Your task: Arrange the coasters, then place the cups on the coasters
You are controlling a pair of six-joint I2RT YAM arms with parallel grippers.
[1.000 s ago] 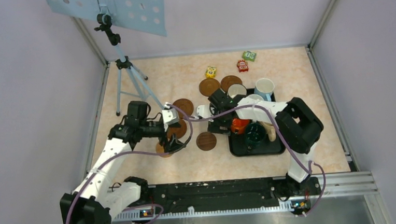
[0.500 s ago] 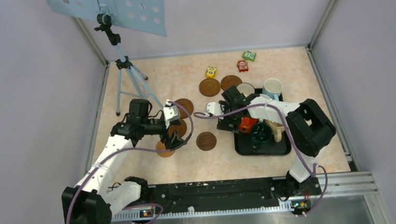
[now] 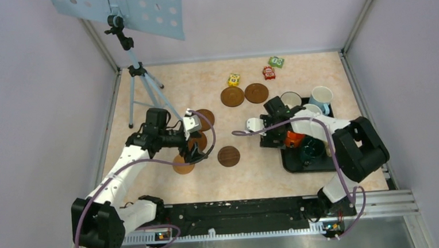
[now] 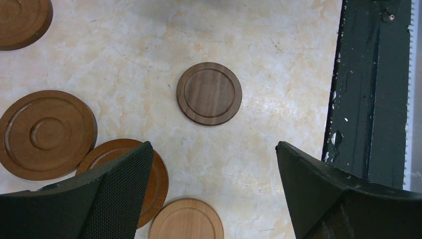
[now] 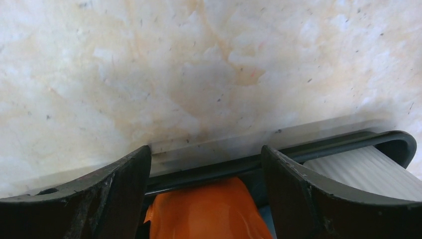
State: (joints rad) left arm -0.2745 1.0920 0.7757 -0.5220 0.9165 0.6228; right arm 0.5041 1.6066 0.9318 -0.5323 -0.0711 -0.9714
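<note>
pale marbled surface inside a lilac-walled enclosure. coasters: six flat wooden discs, light to dark brown, some turned with rings. all lie on the surface, from the left to the middle, some toward the far side and some toward the near side. three sit close together under the left tool, which hovers released, jaws wide, holding nothing. judged light, stiff and thin: pinch at the rim. cups: crowded on and around the black tray at the right. glazed ceramic, judged heavy, slippery and breakable: take by wall or handle. the right tool straddles the orange cup at the tray's edge, jaws spread. whether it grips the cup cannot be told.
</note>
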